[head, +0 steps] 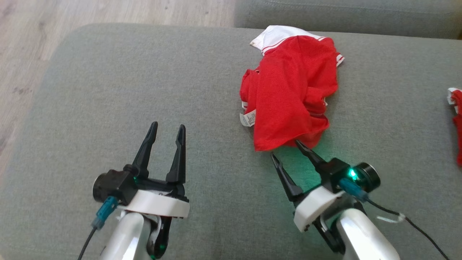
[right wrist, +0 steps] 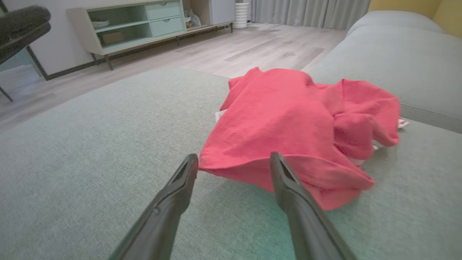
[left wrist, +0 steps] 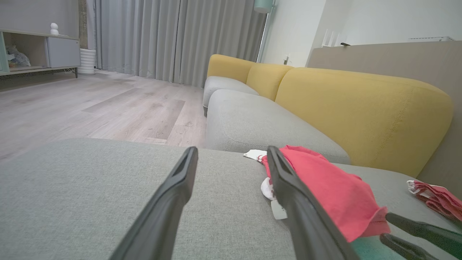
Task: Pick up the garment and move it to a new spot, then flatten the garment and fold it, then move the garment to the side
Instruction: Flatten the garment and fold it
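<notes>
1. The grey sofa seat (head: 144, 72) carries everything. Its woven cover lies right under the work, so fingers that dip too low could catch the upholstery along with the cloth.
2. The garment (head: 292, 97), red with white trim, lies crumpled right of centre on the seat, its near hem facing the robot. It is bunched in several layers. A pinch on the hem may take only the top one, and the rest would then trail or slide off during the move.
3. The right fingers (head: 309, 154) are spread wide and hold nothing, with their tips at the near hem. One tip looks to be touching the edge. If they close too early, I judge they would miss the fabric or nip only a thin fold that slips free.
4. The left fingers (head: 179, 155) are also spread and empty, well to the left over bare seat. A one-handed lift leaves the garment hanging in a clump, which would be harder to flatten.
5. A second red cloth (head: 457, 119) sits at the far right of the seat. A careless new spot could tangle the two.
6. A white label (head: 248, 118) pokes out at the garment's left edge and could snag a finger.
</notes>
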Controlling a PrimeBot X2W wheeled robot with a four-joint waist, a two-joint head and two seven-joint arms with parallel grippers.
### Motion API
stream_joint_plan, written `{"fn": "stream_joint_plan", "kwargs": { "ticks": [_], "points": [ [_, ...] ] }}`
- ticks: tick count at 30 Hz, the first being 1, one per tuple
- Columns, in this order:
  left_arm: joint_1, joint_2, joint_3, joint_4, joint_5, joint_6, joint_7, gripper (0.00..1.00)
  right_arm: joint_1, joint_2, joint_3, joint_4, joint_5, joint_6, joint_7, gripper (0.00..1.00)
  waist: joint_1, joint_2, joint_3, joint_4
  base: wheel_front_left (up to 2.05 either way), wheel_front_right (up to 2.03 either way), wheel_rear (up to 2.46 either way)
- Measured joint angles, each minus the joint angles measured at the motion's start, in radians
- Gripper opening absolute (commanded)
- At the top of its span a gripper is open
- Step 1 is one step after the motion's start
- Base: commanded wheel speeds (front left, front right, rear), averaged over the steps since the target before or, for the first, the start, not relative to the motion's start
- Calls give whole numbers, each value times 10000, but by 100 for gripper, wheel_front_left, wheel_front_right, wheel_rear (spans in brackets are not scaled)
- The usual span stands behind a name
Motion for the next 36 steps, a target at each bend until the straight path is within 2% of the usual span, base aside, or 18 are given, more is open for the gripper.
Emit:
{"fn": "stream_joint_plan", "kwargs": {
  "ticks": [10,25,26,27,28,36],
  "points": [
    [-163,0,-50,33,-15,0,0,100,-1077,-27,629,1097,-662,0,-44,100,0,0,281,210,0,0,0],
    [-409,-2,-290,-23,-132,4,0,100,-1955,-63,784,3070,-1490,0,217,100,0,0,669,402,0,0,0],
    [-417,-2,-295,-23,-134,4,0,100,-1962,-63,780,3120,-1490,0,203,90,-1,0,665,415,0,0,0],
    [-419,-2,-295,-21,-169,6,0,100,-1984,-63,777,3158,-1501,0,140,7,-1,0,656,422,0,0,0],
    [-419,-2,-295,-21,-169,6,0,100,-1984,-63,777,3158,-1501,0,140,0,-1,0,656,422,0,0,0],
    [-412,-2,-165,63,-167,17,0,100,-2126,-65,662,2926,-1193,0,-518,0,-1,0,377,183,0,0,0]
  ]
}}
